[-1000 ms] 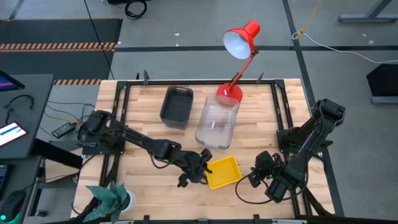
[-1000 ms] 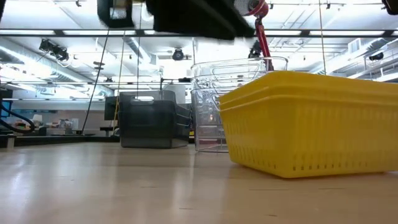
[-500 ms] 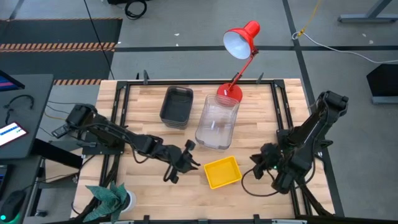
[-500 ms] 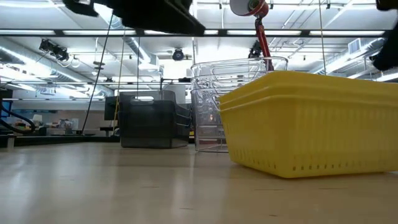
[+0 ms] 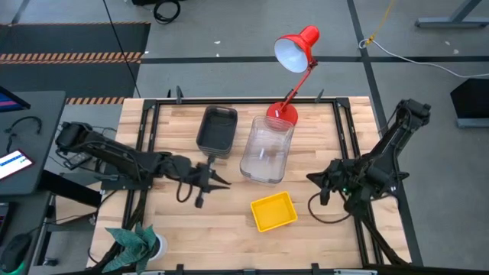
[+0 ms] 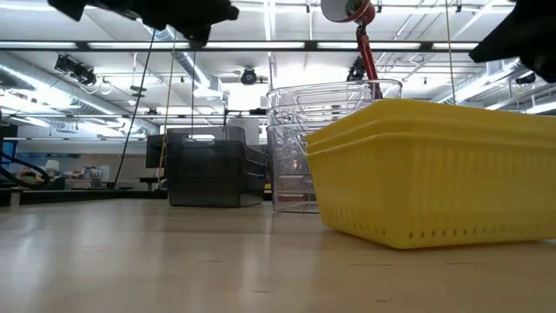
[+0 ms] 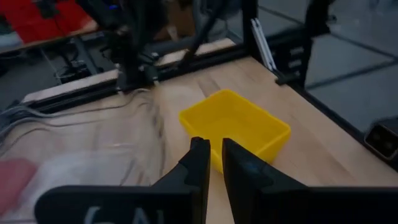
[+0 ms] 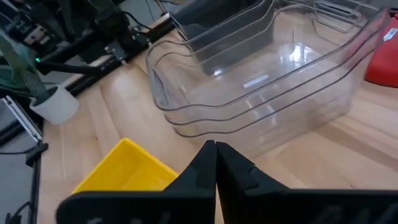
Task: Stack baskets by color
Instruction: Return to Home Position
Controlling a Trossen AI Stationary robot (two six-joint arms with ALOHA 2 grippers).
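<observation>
Near the worktop (image 5: 199, 229) front, yellow baskets (image 5: 273, 211) sit nested, apart from both arms; clear baskets (image 5: 267, 150) and dark grey baskets (image 5: 217, 131) stand behind. Left gripper (image 5: 218, 182), narrowed to a slit and empty, has drawn back leftward from the yellow stack. Right gripper (image 5: 315, 179), fingers pressed together and empty, has retreated upward and toward the worktop's rear.

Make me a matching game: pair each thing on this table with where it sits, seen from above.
Things:
1 yellow stack
2 clear stack
3 grey stack
4 lamp

Places in the high view:
A farthest left of the four
B red, topmost in the picture
C in the middle, one end by the lamp's base
D alone, lowest in the picture

Pairs: 1-D, 2-C, 3-A, 4-B
</observation>
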